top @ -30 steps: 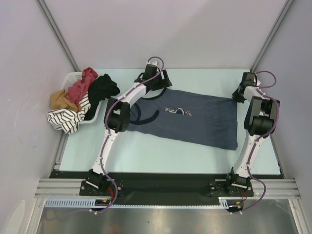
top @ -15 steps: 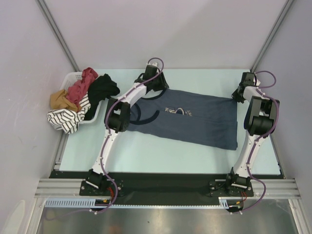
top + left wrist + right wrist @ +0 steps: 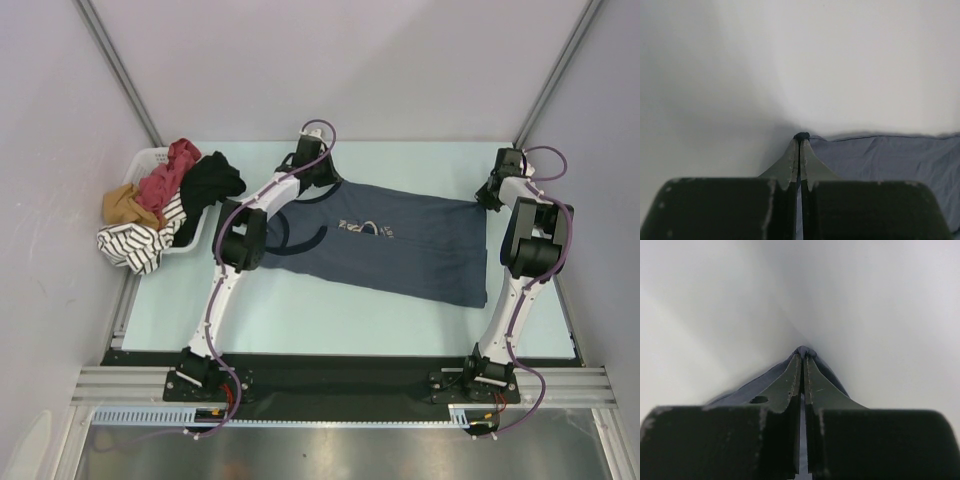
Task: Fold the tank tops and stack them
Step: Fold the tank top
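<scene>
The left gripper (image 3: 800, 142) is closed, its tips pinched on a dark-trimmed corner of the slate blue-grey cloth tank top (image 3: 890, 155). The right gripper (image 3: 803, 355) is clamped on a peaked fold of the same cloth. These pinches are shown close up by the wrist views, where more of the cloth and blurred pale surface are seen beyond.

The whole garment is shown only from above. It is spread flat across the far half of the pale green bench (image 3: 300, 310), held at its two far corners. At the bench's far left a white plastic basket (image 3: 150, 158) is seen, heaped with crumpled clothes. A brick red cloth top (image 3: 172, 170) lies uppermost.

Pale lilac-grey walls (image 3: 420, 70) enclose the bench.

Counted: two arms, two grippers, one spread tank top, one basket, and four crumpled pieces (red, black, tan, striped).
</scene>
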